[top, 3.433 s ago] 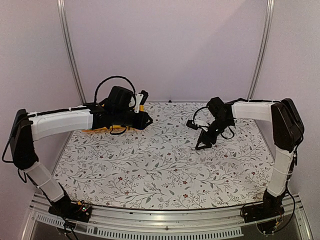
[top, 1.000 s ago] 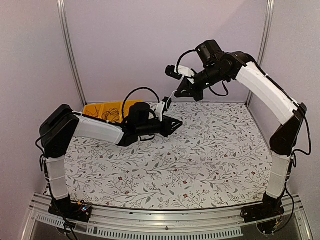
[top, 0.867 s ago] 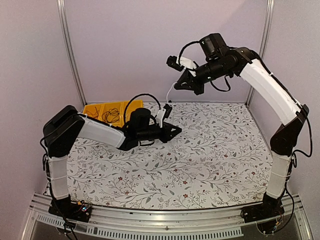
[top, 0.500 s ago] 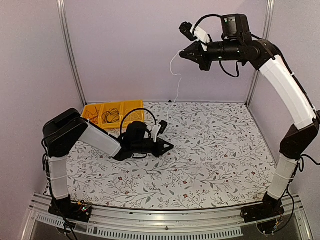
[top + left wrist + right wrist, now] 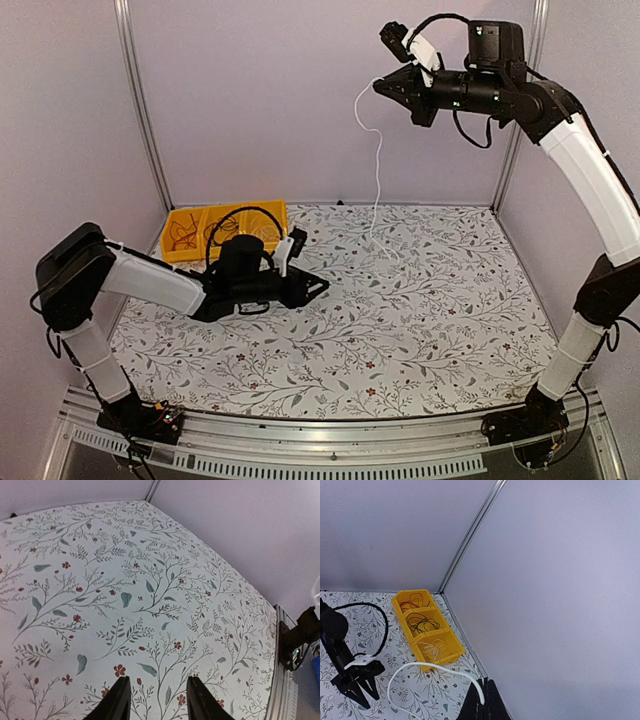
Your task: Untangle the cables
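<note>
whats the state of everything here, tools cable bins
right tool, shut on the white cable, up high
left tool, open, empty, down low
white cable, hanging loose from the right tool
bins, three in a row, upright
wires, bunched, one bunch in each bin

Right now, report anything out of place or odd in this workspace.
One thing stands out: a thin white cable hangs in mid-air, pinched in the right tool high above the floral table. The other thin cables lie in the yellow plastic bins. Nothing looks spilled or damaged.
</note>
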